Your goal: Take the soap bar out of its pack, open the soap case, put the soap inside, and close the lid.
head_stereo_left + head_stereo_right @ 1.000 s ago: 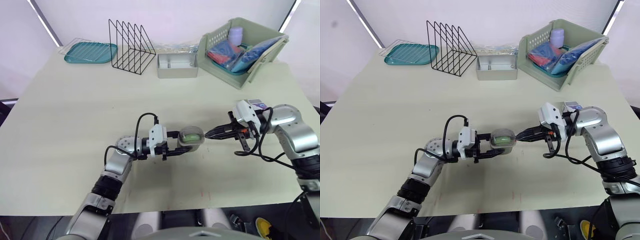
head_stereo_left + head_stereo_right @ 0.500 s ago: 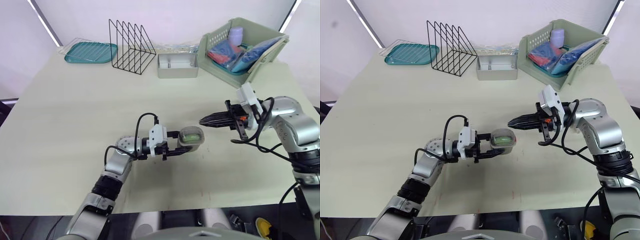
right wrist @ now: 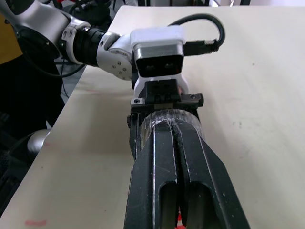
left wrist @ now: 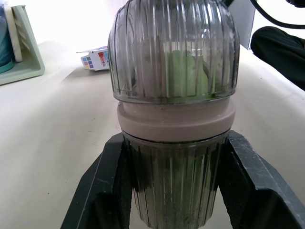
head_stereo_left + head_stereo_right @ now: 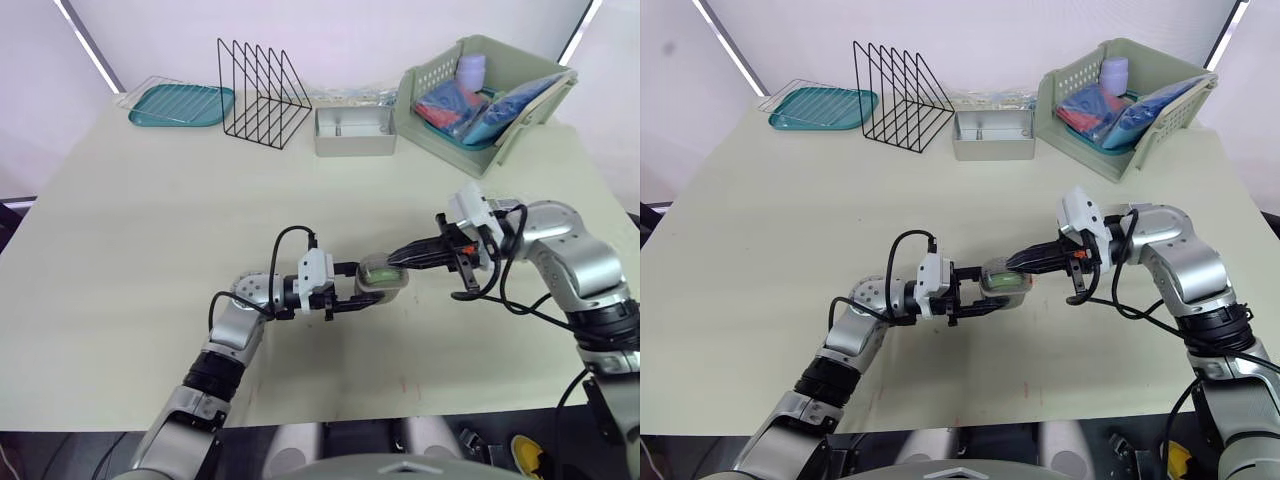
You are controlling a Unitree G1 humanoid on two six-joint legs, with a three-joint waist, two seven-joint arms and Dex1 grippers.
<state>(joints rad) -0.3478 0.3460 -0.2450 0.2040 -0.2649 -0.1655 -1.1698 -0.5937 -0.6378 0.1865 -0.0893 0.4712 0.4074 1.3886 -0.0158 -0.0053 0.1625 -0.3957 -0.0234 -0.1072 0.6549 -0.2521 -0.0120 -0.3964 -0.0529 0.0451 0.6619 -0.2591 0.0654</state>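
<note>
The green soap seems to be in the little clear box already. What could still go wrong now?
1. The right hand, shut, rests its tip on the rounded, ribbed lid; it might slide off instead of pushing it home.
2. The left hand grips the soap case only by its two sides, so that push could tilt or twist the case out of its hold.
3. A lopsided push might leave the lid askew over the soap.

no lettering, brand or number is legible anywhere in the scene; a small carton bears coloured squares, its print too small to read.
</note>
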